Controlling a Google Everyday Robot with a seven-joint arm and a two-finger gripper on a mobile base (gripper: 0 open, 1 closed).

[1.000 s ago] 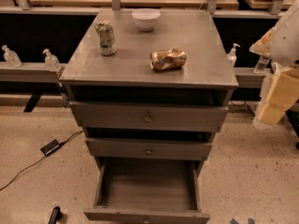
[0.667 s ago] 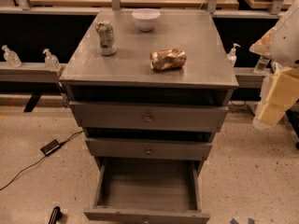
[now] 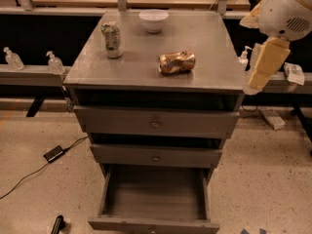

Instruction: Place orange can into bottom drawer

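1. Plastic pump bottles, two in number (image 3: 12,59) (image 3: 55,63), stood upright on a grey ledge (image 3: 29,75) at the far left, well apart from the cabinet top.
2. A small black device (image 3: 53,153) lay on the speckled floor left of the cabinet, with a black cable (image 3: 22,183) running from it toward the lower left edge.
3. A grey metal cabinet (image 3: 146,74) occupied the centre of the view. Its flat top carried three items.
4. A green-and-white can (image 3: 112,39) stood upright near the left rear of the top.
5. A white bowl (image 3: 153,20) sat at the rear centre of the top, to the right of that can and apart from it.
6. The orange can (image 3: 176,62) lay on its side, dented, on the cabinet top right of centre. It was in front of the bowl and well apart from both other items. Nothing was touching it.
7. Below the top, the top drawer (image 3: 155,122) and the middle drawer (image 3: 156,156) each showed a small round knob and stood slightly forward of the frame.
8. The bottom drawer (image 3: 156,196) was pulled far out, with its grey inner floor exposed to the camera.
9. The white arm (image 3: 287,6) entered at the upper right. The gripper (image 3: 263,67), pale cream, hung just beyond the right edge of the cabinet top, well apart from the orange can. It carried nothing visible; it was spread wide open.
10. A small white block (image 3: 273,119) lay on the floor at the right, behind the gripper.
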